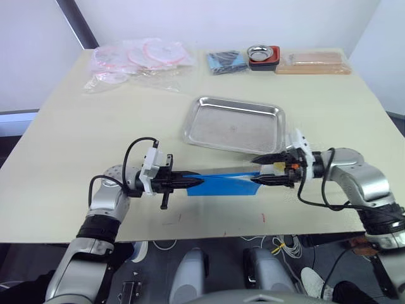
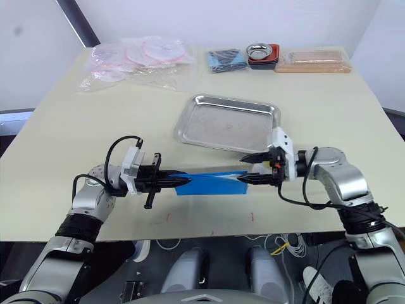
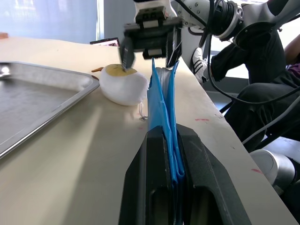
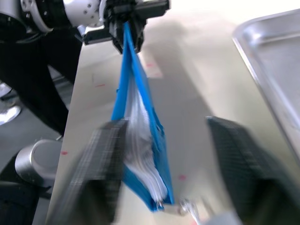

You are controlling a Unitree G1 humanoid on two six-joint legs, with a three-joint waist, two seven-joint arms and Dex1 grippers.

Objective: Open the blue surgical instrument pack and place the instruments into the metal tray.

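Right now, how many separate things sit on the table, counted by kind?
Blue surgical instrument pack: 1
Metal tray: 1
Clear plastic bags with pink-ringed contents: 1 heap, number unclear
Dark blue-black cloth bundle: 1
Small steel bowl on a red-black base: 1
Tan flat packet: 1
White rounded object beside the pack: 1
Total: 7

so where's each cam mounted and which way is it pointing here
Left and right eye views: on the head, looking forward and down over both arms at the table, with the metal tray beyond the blue surgical instrument pack.
Left wrist view: along the left hand, shut on the pack, toward the right hand.
Right wrist view: along the open right hand toward the left hand.
All views share the pack stretched between both hands.
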